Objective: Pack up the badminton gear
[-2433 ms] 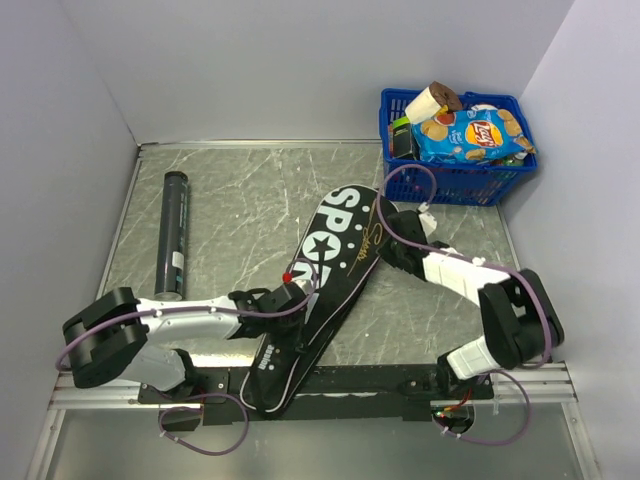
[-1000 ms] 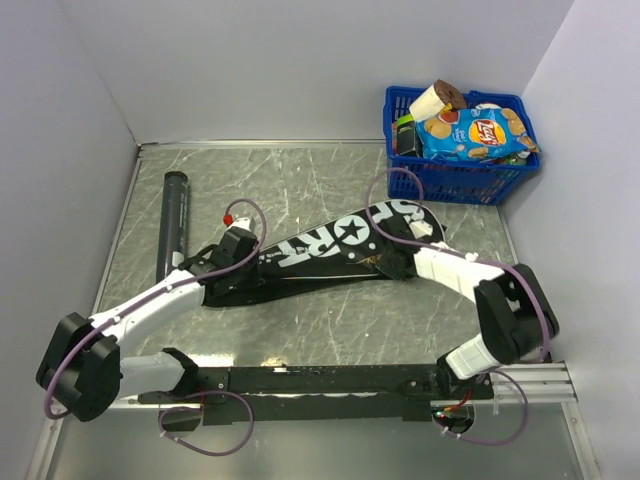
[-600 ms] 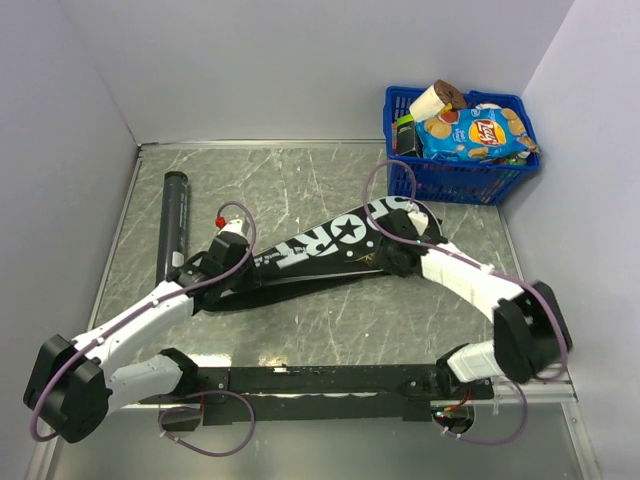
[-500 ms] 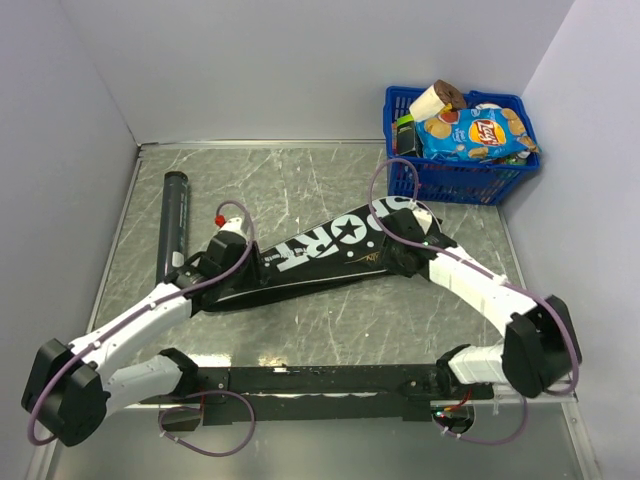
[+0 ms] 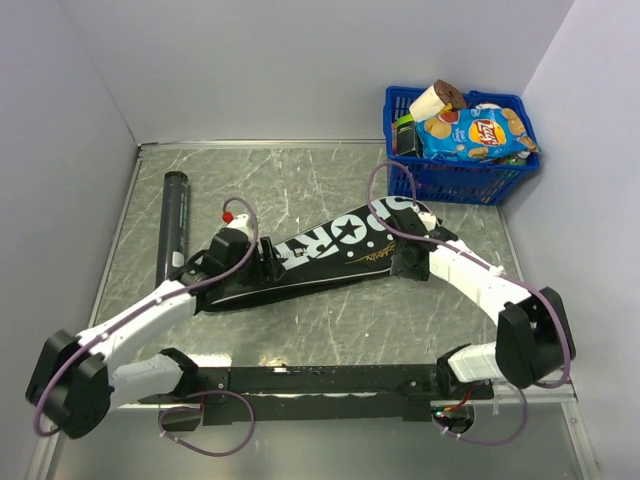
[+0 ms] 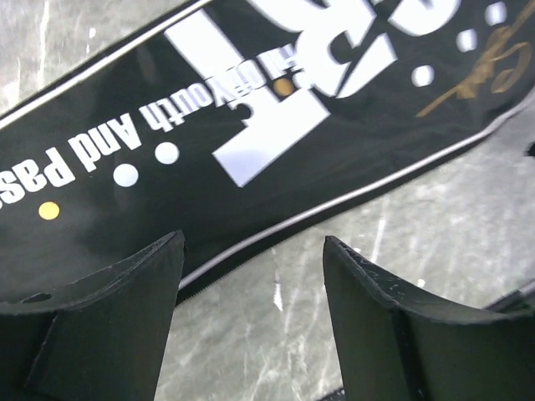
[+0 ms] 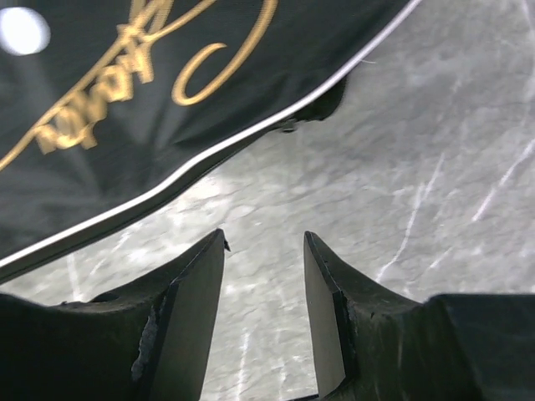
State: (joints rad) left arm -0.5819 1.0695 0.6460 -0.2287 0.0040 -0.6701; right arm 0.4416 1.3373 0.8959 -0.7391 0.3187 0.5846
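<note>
The black racket-shaped "SPORT" cover lies flat across the middle of the table, its wide end at the right. My left gripper hovers over its narrow left part, open, with only the cover's lower edge and bare table between the fingers. My right gripper is just off the wide end's near edge, open over bare table, with the cover ahead of its fingertips. The long black tube lies along the left side, apart from both arms.
A blue plastic basket of snack packets stands in the back right corner. Grey walls close in the table on the left, back and right. The arms' mounting rail runs along the near edge.
Both grippers have opened and let go of the cover, which now rests on the table. The right gripper has pulled back a little off its wide end.
</note>
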